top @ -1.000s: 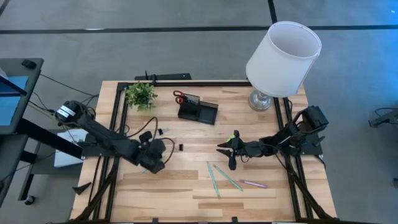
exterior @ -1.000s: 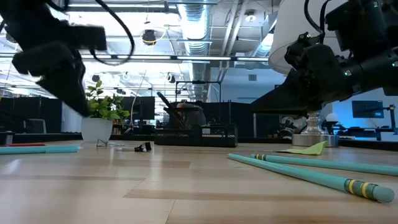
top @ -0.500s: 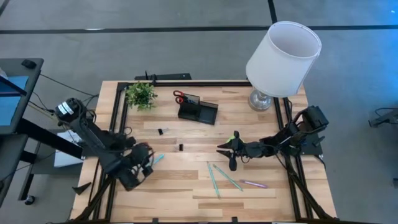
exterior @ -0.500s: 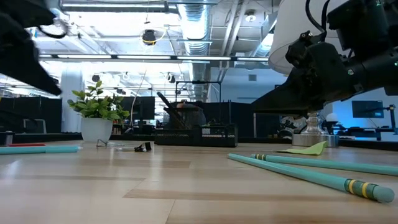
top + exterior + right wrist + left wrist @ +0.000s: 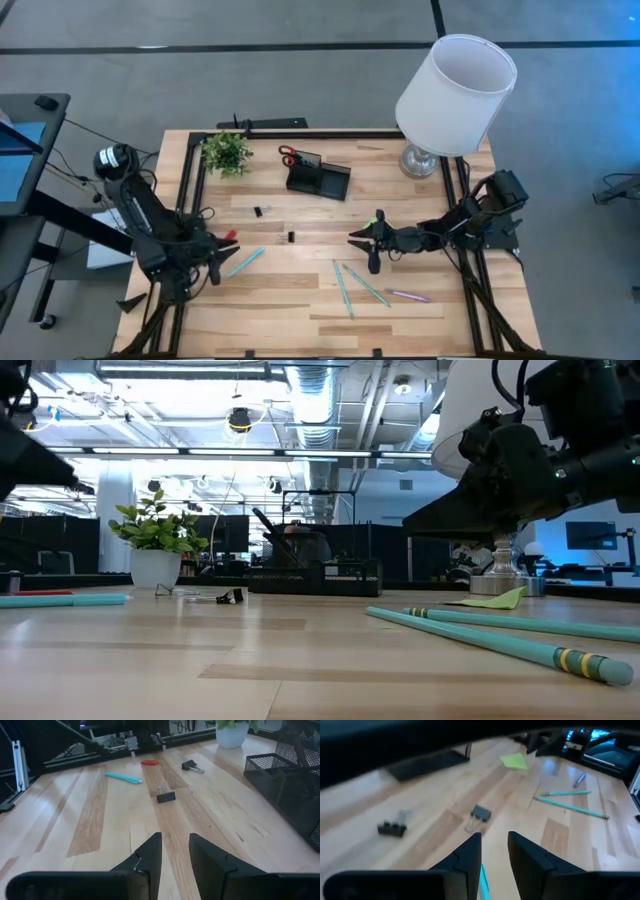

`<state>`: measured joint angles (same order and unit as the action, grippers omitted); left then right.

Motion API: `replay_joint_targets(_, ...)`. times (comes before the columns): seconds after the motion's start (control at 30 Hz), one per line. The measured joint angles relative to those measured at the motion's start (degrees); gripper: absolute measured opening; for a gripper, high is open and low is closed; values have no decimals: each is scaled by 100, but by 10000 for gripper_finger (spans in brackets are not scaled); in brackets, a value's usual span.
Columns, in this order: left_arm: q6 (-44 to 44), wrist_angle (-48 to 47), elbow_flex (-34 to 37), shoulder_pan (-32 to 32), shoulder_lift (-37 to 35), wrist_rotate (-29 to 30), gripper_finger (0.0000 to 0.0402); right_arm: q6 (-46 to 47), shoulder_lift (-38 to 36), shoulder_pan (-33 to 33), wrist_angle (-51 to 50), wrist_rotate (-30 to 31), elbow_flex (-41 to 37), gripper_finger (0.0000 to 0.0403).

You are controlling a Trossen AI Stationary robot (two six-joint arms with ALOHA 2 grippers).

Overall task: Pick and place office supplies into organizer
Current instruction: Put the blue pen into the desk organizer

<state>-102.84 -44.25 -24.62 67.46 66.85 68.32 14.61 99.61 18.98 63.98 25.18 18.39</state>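
My left gripper (image 5: 212,262) (image 5: 495,837) hovers low near the table's left edge, a narrow gap between its fingers, nothing in them. A teal pen (image 5: 243,262) lies just in front of it. My right gripper (image 5: 352,238) (image 5: 175,837) waits above mid-table, also narrowly open and empty, with the lime-green sticky pad (image 5: 490,598) lying beneath it. Two black clips (image 5: 258,211) (image 5: 291,237) and a red bit (image 5: 228,237) lie between the arms. Two teal pens (image 5: 343,288) (image 5: 365,284) and a pink pen (image 5: 408,295) lie near the front. The black organizer (image 5: 318,178) holds the red-handled scissors (image 5: 290,155).
A potted plant (image 5: 226,152) stands at the far left corner and a white-shaded lamp (image 5: 455,95) at the far right, its base beside the right arm. Black frame rails run along the table's left, right and far edges. Bare wood lies between the clips and the near edge.
My left gripper has drawn back from mid-table toward the left edge, uncovering the teal pen, which lies still on the wood. The right arm and all other items have kept their places.
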Motion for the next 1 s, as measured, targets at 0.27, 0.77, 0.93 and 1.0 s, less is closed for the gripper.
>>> replay_joint_targets(0.27,1070,1335,352,-2,53,-324,91,-2,0,0,23,8,0,93)
replay_joint_targets(0.77,1467,2965,352,-11,1939,269,91,-2,0,0,123,16,-2,93)
replay_joint_targets(0.93,1045,3524,352,-11,2807,289,91,-3,0,1,124,16,-2,93)
replay_joint_targets(1.0,873,3687,352,-11,3110,291,91,-4,0,0,126,16,-2,93)
